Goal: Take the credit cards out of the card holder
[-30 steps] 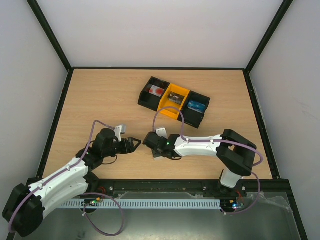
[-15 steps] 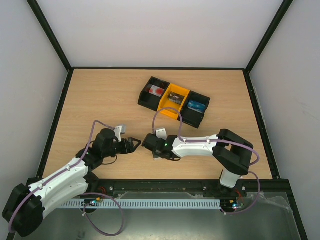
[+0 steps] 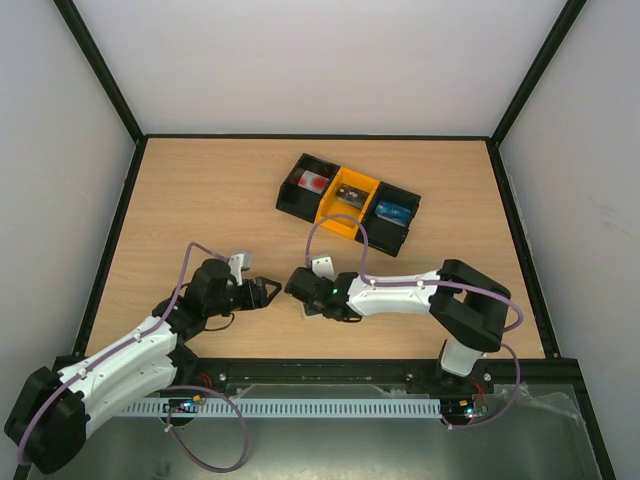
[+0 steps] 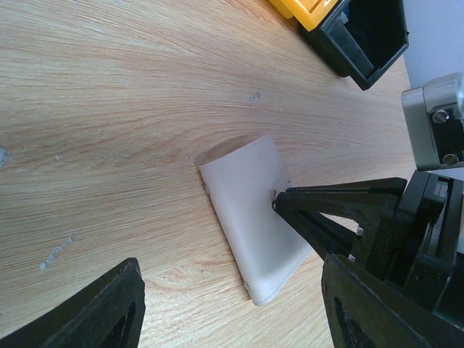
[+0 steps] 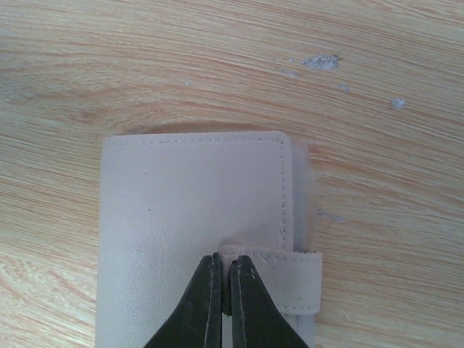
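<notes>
Although your right gripper (image 5: 225, 267) has its jaws drawn fully together, with the tips resting on the end of the small strap (image 5: 286, 279) that crosses the card holder (image 5: 188, 210), no credit card is out yet, so count the task as barely begun. You can see the holder lying flat on the table (image 3: 190, 200) just in front of the arms, pale and stitched around its edge, with the strap lying down over one side. From the wrist view you cannot tell whether the strap is actually pinched between the tips or only touched. No card edge shows anywhere on the holder, and whether any are inside is hidden. Your left gripper (image 3: 268, 291) hangs just beside the holder with its jaws spread wide and nothing in them, a short way off the right one. Well apart, toward the back, sits the black and yellow tray (image 3: 392, 240), with a small thing in each compartment, too small to name. By my reading, what remains is nearly everything: lift the strap, open the holder, steady it with the free gripper, and draw each card out.
</notes>
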Robot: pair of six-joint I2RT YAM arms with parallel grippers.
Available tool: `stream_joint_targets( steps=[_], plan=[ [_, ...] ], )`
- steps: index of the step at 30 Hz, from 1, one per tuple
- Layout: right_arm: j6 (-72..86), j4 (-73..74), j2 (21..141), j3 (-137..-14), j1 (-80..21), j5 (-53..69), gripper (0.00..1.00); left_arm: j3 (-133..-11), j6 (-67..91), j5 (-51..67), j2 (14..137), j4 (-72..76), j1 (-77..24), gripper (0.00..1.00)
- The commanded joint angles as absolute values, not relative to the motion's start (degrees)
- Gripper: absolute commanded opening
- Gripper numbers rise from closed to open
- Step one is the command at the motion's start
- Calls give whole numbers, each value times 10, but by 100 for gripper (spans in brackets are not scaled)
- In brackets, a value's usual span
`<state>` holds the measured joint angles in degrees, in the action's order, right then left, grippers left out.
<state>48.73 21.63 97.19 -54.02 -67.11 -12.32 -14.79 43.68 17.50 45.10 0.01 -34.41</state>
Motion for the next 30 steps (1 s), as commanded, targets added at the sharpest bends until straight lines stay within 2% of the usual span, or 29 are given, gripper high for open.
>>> stream_joint_targets(
  steps=[1,19,30],
  plan=[
    [504,179,944,-512,-675,-115,2,-143,436,178,452,0,-342,68],
    [522,1,792,-407,-675,-73,2,-135,444,240,488,57,-343,67],
    [552,-166,721,-308,-675,-2,2,-135,430,240,499,50,-346,77]
  ],
)
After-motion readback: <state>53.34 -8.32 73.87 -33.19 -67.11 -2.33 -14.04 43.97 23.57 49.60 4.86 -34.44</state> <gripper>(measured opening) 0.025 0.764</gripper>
